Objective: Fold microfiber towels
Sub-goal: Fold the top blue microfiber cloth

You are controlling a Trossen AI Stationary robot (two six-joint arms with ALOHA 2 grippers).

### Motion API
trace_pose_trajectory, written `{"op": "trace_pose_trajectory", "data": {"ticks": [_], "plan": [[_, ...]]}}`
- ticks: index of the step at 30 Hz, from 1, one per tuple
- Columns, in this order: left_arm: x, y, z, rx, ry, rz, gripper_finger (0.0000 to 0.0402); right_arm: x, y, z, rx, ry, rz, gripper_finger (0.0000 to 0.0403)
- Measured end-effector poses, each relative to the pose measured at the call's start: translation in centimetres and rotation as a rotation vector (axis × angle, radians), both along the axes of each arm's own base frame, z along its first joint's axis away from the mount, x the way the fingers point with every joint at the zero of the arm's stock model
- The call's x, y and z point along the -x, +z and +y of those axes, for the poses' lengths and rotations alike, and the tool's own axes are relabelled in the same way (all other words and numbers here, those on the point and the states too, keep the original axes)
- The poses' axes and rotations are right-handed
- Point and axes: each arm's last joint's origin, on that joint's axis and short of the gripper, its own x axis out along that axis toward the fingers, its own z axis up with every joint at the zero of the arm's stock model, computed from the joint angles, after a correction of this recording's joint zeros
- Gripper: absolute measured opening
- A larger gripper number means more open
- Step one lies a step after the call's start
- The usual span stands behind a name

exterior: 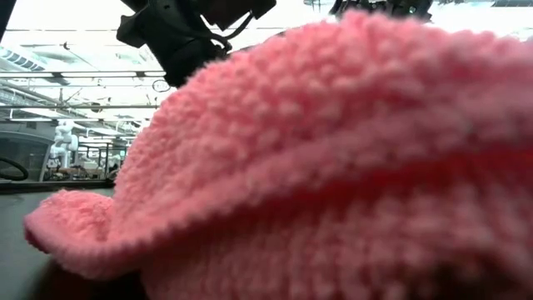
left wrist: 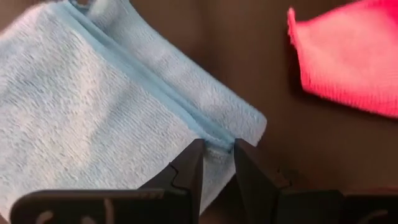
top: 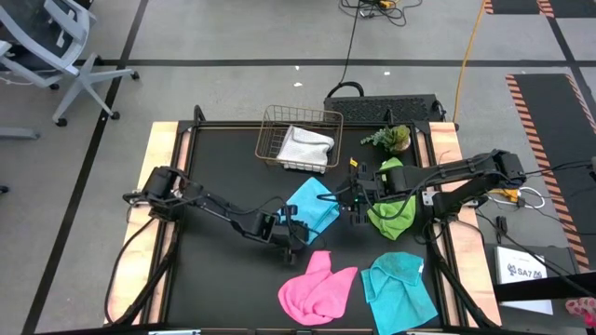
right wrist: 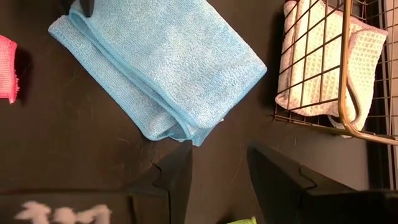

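1. The black tabletop (top: 223, 177) carries both dark arms, the left one reaching in from the left edge, the right one from the right edge.
2. A copper wire basket (top: 279, 126) at the far side holds the white-grey towel (top: 307, 147).
3. The folded cyan towel (top: 312, 207) lies mid-table, just in front of the basket.
4. A second cyan towel (top: 400, 290) lies crumpled near the front right, with the pink towel (top: 317, 288) beside it.
5. The lime green towel (top: 391, 209) lies bunched under the right arm.
6. The left gripper (left wrist: 216, 158) is clenched on a corner of the folded cyan towel.
7. The right gripper (right wrist: 217, 165) hovers released just beside that towel's opposite end.
8. A small green plant (top: 391, 138) stands beside the basket.
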Motion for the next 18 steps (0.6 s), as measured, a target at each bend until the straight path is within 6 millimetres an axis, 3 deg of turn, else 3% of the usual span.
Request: {"op": "trace_pose_trajectory", "data": {"ticks": [6, 14, 18], "plan": [[0.05, -0.05, 0.01, 0.009, 0.013, 0.004, 0.0097, -0.01, 0.0, 0.0, 0.0, 0.002, 0.0, 0.0144], [0.06, -0.06, -0.05, 0.048, 0.027, 0.006, 0.018, -0.01, 0.0, 0.0, 0.0, 0.003, 0.0, 0.0144], [0.07, -0.09, -0.05, 0.068, 0.015, 0.014, 0.0202, -0.01, 0.0, 0.0, 0.0, 0.003, 0.0, 0.0144]]}}
